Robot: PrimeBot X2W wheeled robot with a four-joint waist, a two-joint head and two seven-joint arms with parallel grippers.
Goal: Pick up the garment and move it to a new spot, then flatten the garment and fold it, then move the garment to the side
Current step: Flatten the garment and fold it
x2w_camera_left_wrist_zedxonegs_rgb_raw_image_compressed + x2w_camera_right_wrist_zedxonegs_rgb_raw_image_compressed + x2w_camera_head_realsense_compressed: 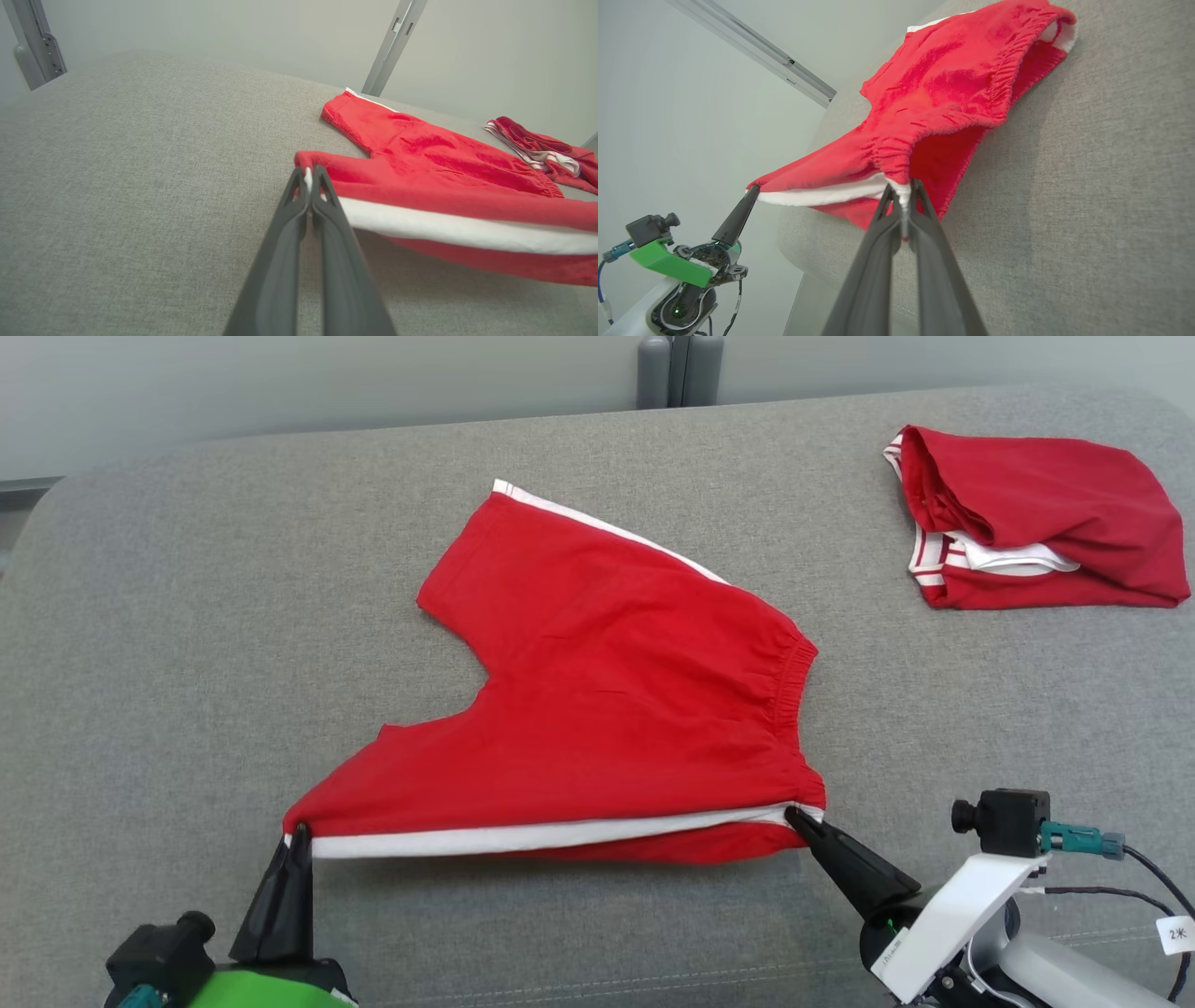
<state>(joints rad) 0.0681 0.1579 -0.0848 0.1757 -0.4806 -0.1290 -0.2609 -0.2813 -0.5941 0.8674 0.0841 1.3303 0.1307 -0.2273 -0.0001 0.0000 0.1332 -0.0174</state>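
Left claw [299, 831]: we see it clamped on a hem corner of the shorts [607, 709] | shorts: spread mid-cushion [187, 616], striped near edge lifted taut between both claws | right claw [794, 816]: pinching the waistband end | folded red garment [1036, 523]: far right, well apart

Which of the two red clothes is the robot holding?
The red shorts spread out in the middle: the left pincer and right pincer each pinch an end of their white-striped edge. The folded red garment lies apart, untouched.
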